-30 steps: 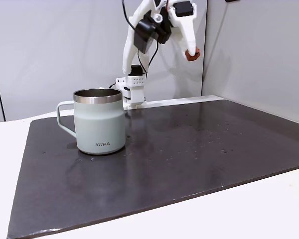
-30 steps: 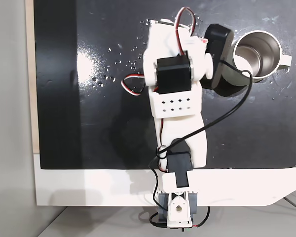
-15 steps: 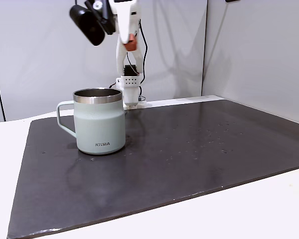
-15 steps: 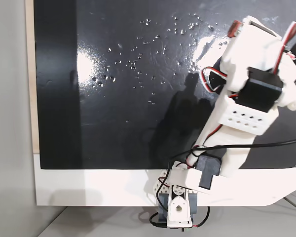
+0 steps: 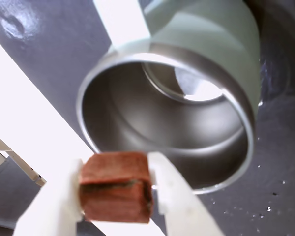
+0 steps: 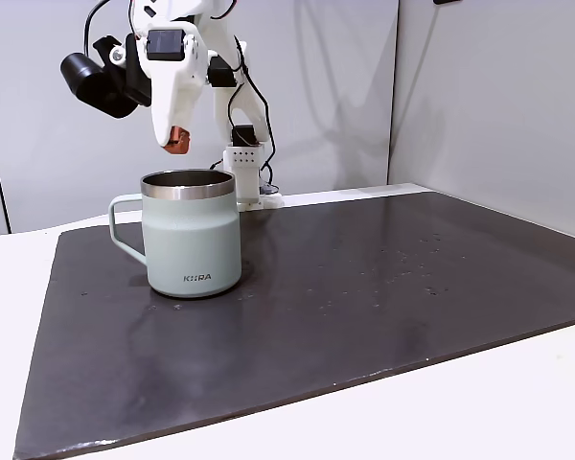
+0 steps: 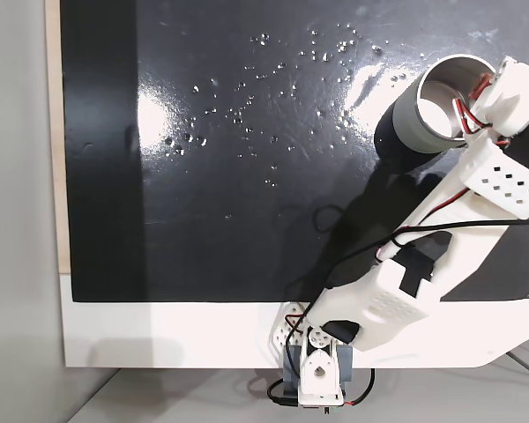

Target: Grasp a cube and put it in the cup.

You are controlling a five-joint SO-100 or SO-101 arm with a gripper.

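Cube held above the cup's mouth

In the wrist view the gripper (image 5: pixel 117 189) pinches the reddish-brown cube (image 5: pixel 115 187) between its white fingers (image 5: pixel 173 196) at the frame's bottom, the cup (image 5: pixel 206 54) open beyond. In a fixed view, upper left, the cube (image 6: pixel 175 141) hangs just above the cup (image 6: pixel 192 235) on the dark mat (image 6: pixel 364 297).
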